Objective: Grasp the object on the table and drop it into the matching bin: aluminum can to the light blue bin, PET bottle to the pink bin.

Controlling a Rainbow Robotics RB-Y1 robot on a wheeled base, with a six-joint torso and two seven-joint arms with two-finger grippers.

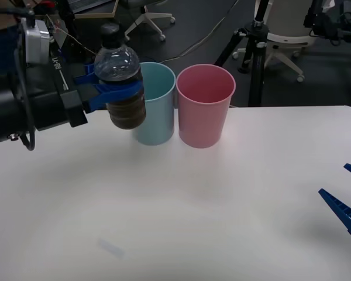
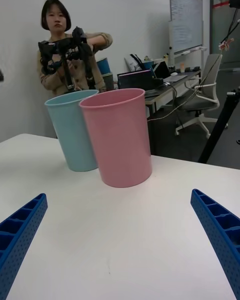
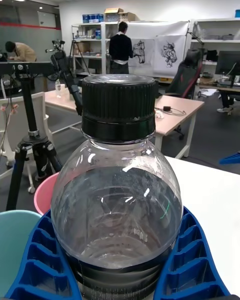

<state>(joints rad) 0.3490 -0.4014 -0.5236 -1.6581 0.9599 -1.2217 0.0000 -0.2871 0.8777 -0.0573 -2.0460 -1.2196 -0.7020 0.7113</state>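
Observation:
My left gripper [image 1: 114, 91] is shut on the PET bottle [image 1: 120, 79], holding it upright in the air at the left, just in front of the light blue bin [image 1: 157, 105]. The bottle [image 3: 117, 200] has a black cap and a dark lower half, and blue fingers [image 3: 192, 260] wrap its waist. To the right of the light blue bin stands the pink bin [image 1: 203, 105], the two touching side by side on the white table [image 1: 222, 205]. My right gripper [image 2: 120, 230] is open, well above the table's right side, facing the pink bin [image 2: 119, 135] and the light blue bin [image 2: 72, 130].
A black tripod [image 1: 254, 52] stands behind the table near the pink bin. Office chairs and desks lie beyond the far edge. A person stands behind the bins in the right wrist view, not touching anything on the table.

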